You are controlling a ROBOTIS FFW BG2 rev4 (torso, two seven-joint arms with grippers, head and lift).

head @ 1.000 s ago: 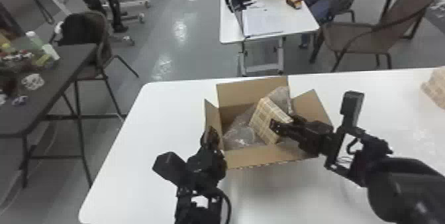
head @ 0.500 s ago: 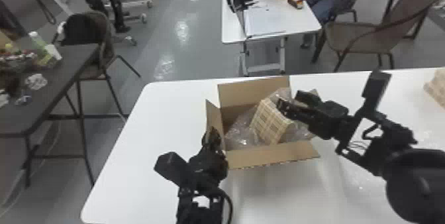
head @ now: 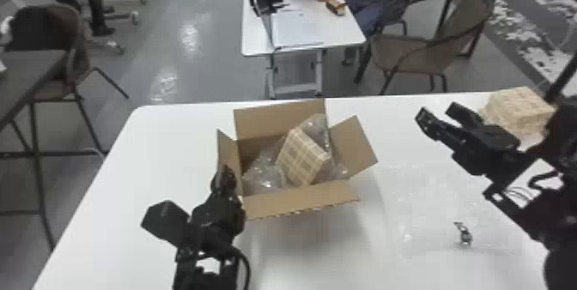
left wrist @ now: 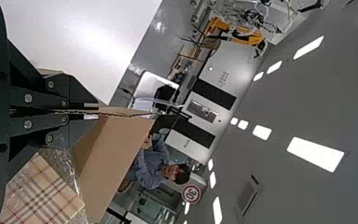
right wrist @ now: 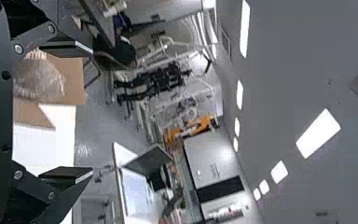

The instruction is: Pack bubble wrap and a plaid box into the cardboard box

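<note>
The robot's right gripper (head: 437,112), its 2 fingers apart, hangs right of the cardboard box (head: 300,201); the left gripper (left wrist: 98,111) is clamped on that box's left wall. From the right gripper, the clear wrap (head: 423,209) spreads nearer the robot on the table (head: 171,139) – right arm closer, likely next, long axis unclear. The plaid box (head: 300,156) lies leftward, tilted inside on bubble wrap (head: 264,175) – its long axis unclear too
</note>
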